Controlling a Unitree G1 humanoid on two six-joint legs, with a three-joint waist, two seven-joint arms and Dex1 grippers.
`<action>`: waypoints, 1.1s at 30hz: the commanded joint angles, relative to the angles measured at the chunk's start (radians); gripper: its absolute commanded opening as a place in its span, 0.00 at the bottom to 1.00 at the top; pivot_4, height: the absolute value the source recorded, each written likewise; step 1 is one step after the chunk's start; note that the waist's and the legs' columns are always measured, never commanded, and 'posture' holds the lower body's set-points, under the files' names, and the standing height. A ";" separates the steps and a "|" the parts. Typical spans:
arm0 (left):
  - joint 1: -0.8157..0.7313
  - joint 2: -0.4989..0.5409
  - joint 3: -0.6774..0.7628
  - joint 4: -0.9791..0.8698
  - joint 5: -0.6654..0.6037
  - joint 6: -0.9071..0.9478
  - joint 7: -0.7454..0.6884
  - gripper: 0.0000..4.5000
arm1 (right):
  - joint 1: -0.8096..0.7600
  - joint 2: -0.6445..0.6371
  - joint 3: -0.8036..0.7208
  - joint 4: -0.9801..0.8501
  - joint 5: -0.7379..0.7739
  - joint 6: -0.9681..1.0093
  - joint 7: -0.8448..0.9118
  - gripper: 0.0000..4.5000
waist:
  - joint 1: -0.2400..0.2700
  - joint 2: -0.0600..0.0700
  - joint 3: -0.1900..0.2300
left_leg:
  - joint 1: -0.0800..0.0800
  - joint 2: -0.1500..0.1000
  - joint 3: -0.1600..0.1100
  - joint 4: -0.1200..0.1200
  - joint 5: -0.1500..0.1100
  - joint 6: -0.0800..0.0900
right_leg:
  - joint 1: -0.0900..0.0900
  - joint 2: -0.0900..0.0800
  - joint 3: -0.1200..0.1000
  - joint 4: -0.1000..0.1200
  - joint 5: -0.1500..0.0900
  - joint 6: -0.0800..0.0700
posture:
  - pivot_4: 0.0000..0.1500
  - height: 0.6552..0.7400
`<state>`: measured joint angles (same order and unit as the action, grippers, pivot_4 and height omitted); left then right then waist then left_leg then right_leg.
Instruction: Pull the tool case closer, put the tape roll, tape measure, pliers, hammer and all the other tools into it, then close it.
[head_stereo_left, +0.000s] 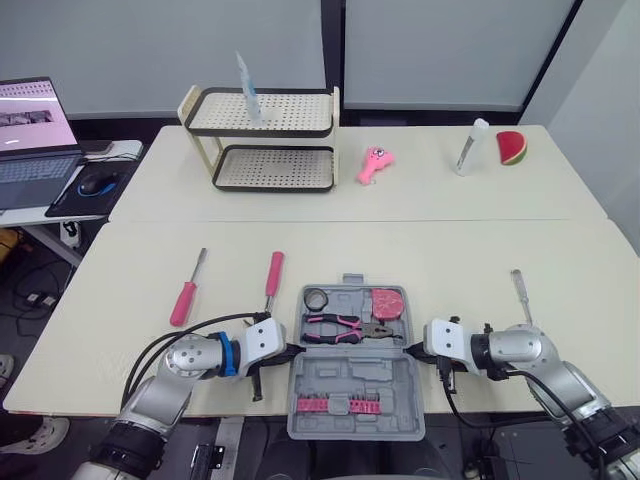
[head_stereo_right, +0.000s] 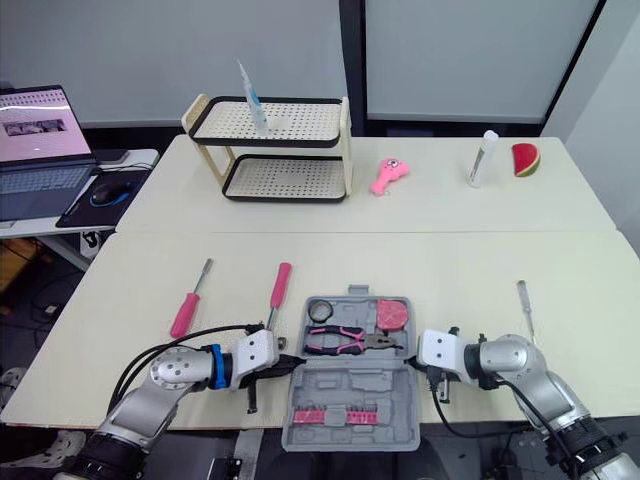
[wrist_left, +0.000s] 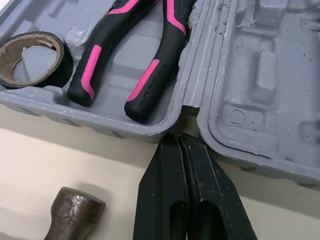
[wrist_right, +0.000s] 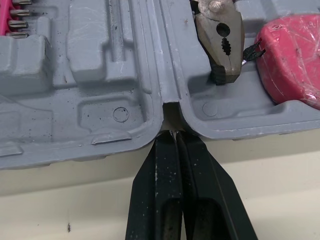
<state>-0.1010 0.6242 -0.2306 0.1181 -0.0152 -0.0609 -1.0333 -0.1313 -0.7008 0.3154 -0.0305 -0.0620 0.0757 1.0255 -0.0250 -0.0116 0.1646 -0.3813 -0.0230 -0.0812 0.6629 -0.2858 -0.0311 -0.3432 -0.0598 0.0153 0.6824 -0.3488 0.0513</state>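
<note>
The grey tool case (head_stereo_left: 355, 400) lies open at the table's front edge. Its far half holds the black tape roll (head_stereo_left: 316, 298), the pink-and-black pliers (head_stereo_left: 340, 326) and a pink tape measure (head_stereo_left: 387, 302). Pink bits (head_stereo_left: 335, 405) sit in the near half. My left gripper (wrist_left: 179, 141) is shut, its tips at the hinge notch on the case's left side. My right gripper (wrist_right: 170, 137) is shut at the right hinge notch. The hammer (head_stereo_left: 272, 273) with a pink handle lies left of the case, its head (wrist_left: 72, 212) beside my left gripper. A pink screwdriver (head_stereo_left: 184, 301) lies further left.
A slim tool (head_stereo_left: 520, 290) lies on the table right of the case. At the back stand a two-tier rack (head_stereo_left: 262, 140), a pink toy (head_stereo_left: 375, 163), a white tube (head_stereo_left: 470, 147) and a watermelon slice (head_stereo_left: 511, 147). A laptop (head_stereo_left: 35, 130) sits on a side desk, left.
</note>
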 joint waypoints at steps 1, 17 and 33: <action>-0.026 -0.030 -0.038 -0.002 0.014 -0.013 0.005 0.01 | -0.011 0.020 0.015 -0.010 0.002 -0.019 0.002 0.00 | 0.000 0.000 0.000 | 0.000 0.000 0.000 0.000 0.000 0.000 | 0.000 0.000 0.000 0.000 0.000 0.000 | 1.00 0.95; -0.114 -0.076 -0.044 0.065 0.052 0.014 0.019 0.01 | -0.096 0.067 -0.019 0.056 -0.002 0.015 -0.033 0.00 | 0.000 0.000 0.000 | 0.001 0.000 0.000 0.000 0.000 0.000 | 0.001 0.000 0.000 0.000 0.000 0.000 | 1.00 0.95; -0.229 -0.139 -0.052 0.206 0.117 0.004 0.076 0.01 | -0.155 0.109 -0.033 0.120 -0.050 0.046 -0.094 0.00 | 0.000 0.000 -0.001 | 0.001 0.000 0.000 0.001 0.000 0.000 | 0.001 0.000 -0.001 0.001 0.000 0.000 | 1.00 0.95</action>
<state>-0.3215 0.5152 -0.2503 0.3150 0.0876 -0.0522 -0.9769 -0.2624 -0.6166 0.2740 0.1108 -0.1150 0.1257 0.9500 -0.0252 -0.0114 0.1637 -0.3802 -0.0232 -0.0816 0.6639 -0.2855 -0.0314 -0.3423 -0.0597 0.0147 0.6834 -0.3487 0.0513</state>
